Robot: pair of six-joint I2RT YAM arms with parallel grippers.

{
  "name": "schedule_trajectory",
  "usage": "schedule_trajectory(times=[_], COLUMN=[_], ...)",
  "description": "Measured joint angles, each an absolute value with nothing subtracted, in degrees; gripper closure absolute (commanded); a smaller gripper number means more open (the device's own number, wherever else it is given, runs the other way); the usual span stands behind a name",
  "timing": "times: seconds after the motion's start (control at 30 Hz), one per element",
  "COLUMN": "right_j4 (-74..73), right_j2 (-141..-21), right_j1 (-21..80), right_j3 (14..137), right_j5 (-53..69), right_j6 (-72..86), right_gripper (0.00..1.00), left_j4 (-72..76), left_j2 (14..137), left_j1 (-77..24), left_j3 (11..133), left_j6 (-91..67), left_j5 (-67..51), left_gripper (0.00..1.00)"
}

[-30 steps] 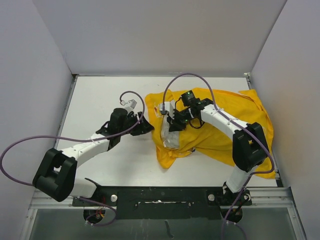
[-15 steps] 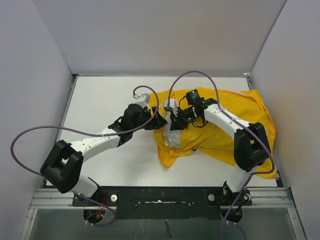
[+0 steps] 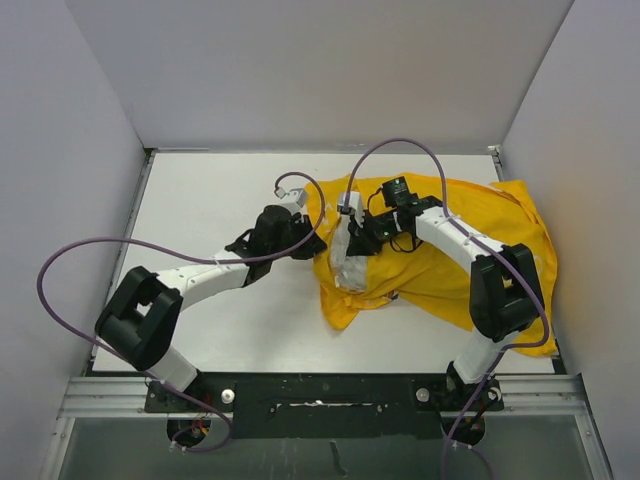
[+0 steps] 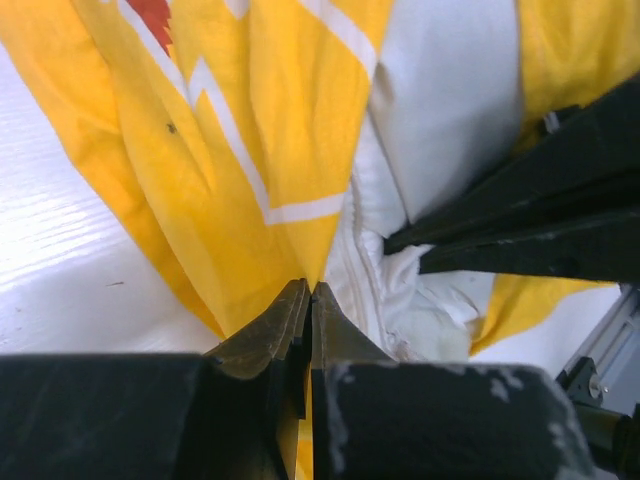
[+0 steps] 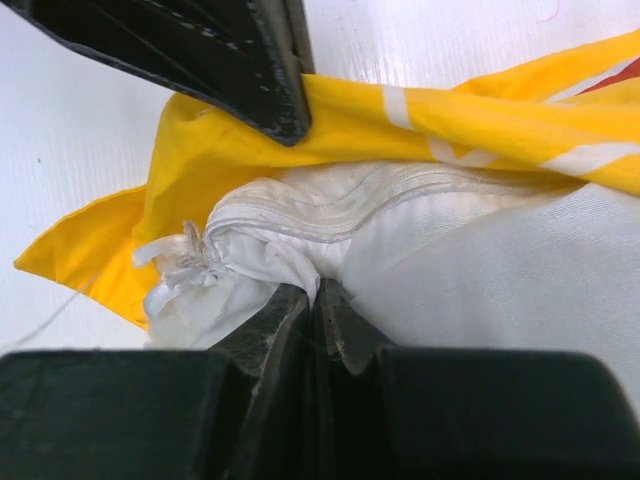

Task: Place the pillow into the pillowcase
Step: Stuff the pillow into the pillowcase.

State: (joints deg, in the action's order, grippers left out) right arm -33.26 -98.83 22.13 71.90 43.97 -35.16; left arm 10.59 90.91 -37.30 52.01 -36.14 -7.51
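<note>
The yellow pillowcase (image 3: pixel 470 240) lies crumpled on the right half of the table. The white pillow (image 3: pixel 345 268) pokes out of its left opening, the rest hidden inside. My left gripper (image 3: pixel 313 243) is at the opening's left edge, shut on a fold of the pillowcase (image 4: pixel 230 150); yellow cloth runs between its jaws (image 4: pixel 311 290). My right gripper (image 3: pixel 352 232) is just right of it, shut on a pinch of the pillow (image 5: pixel 480 270) near its seam (image 5: pixel 314 290). The pillowcase's rim (image 5: pixel 420 120) drapes over the pillow's top. The two grippers are close together.
White walls close in the table (image 3: pixel 210 200) on the left, back and right. The pillowcase's far corner (image 3: pixel 525 195) reaches the right wall. Purple cables (image 3: pixel 80 260) loop off both arms above the table.
My left arm has swung right to the pillowcase's opening and its jaws have closed on the yellow cloth. The right gripper, still holding the pillow, has shifted slightly back and right.
</note>
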Motion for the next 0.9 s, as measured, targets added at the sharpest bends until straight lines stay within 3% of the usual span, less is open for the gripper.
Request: schedule_trajectory(times=[0.33,0.6,0.9], right_j4=[-34.0,-35.9,-36.4], right_j2=[-98.5,-96.7,-96.7], right_j1=[21.5,20.7,20.6], right_j3=[71.5,70.8,70.5], right_j5=[45.6,48.9,44.6], right_j6=[-33.8,-33.8,-33.8], right_gripper=[0.95,0.95,0.95], left_j4=[14.5,18.2,18.7], left_j2=[76.3,72.5,66.4], left_j1=[-36.6,-36.5,-33.1], left_j3=[45.6,40.6,35.0], left_j6=[-38.0,-43.2,-46.4], left_j5=[-14.5,-19.4,-20.0], left_gripper=[1.00,1.00,1.00])
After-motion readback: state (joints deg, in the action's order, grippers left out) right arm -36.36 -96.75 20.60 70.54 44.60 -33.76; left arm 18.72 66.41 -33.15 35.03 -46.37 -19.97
